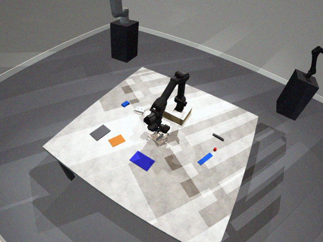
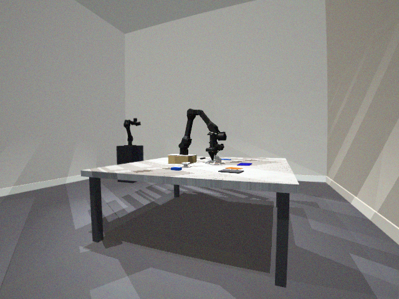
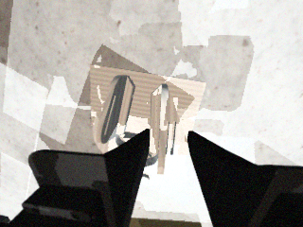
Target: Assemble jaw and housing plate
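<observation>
Jaw assembly [image 1: 157,140] [image 2: 219,162] [image 3: 142,101] sits near the middle of our pale table [image 1: 114,182] [image 2: 190,183], directly under our gripper [image 1: 159,132] [image 2: 212,159] [image 3: 169,133]. Our fingers stand partly open and have hold of a pale upright piece [image 3: 157,113] of it. Beside that, in the wrist view, we see a slotted dark-and-light piece [image 3: 118,109], leaning and apart from our fingertips. We cannot tell whether any teeth mesh, and the pins are too small for us to make out. Close by, our arm stands on a tan box [image 1: 173,118] [image 2: 182,159], and a small white bracket [image 1: 137,112] [image 2: 186,164] lies near. Past these we have a dark blue plate [image 1: 142,161] [image 2: 244,164], an orange plate [image 1: 116,140] [image 2: 234,168] and a grey plate [image 1: 100,132] [image 2: 230,171] beside the orange one. Farther off lie a small blue block [image 1: 125,103] [image 2: 176,168], a blue strip [image 1: 205,159] [image 2: 225,159], a red cube [image 1: 214,149] next to it, and a dark rod [image 1: 218,136]. Well beyond our table, two black pedestals carry other arms.
</observation>
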### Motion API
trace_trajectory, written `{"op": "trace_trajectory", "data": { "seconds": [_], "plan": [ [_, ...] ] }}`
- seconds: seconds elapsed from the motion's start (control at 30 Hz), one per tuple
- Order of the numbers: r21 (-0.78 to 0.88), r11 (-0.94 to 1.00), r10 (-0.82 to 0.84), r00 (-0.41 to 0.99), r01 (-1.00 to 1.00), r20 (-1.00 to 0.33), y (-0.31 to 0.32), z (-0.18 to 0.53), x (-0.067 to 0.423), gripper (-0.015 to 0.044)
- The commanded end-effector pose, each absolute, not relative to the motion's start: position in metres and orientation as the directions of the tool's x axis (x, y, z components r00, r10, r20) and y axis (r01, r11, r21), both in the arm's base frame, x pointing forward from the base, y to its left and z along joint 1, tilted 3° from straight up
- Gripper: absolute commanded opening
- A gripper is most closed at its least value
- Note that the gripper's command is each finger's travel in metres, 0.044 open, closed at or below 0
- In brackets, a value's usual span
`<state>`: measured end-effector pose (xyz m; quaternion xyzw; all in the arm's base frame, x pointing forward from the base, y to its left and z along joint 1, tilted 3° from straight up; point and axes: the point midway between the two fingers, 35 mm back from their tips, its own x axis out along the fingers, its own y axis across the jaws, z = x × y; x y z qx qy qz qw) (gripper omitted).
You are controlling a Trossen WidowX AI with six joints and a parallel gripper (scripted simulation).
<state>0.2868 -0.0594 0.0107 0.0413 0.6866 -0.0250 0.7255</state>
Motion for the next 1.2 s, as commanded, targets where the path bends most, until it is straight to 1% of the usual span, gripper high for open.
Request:
{"op": "trace_trajectory", "data": {
  "seconds": [0.0,1.17],
  "plan": [
    [0.029,0.994,0.024,0.055,0.101,-0.998,-0.0588,0.0083,0.2868,0.0134],
    [0.029,0.994,0.024,0.055,0.101,-0.998,-0.0586,0.0001,0.2872,0.0134]
  ]
}}
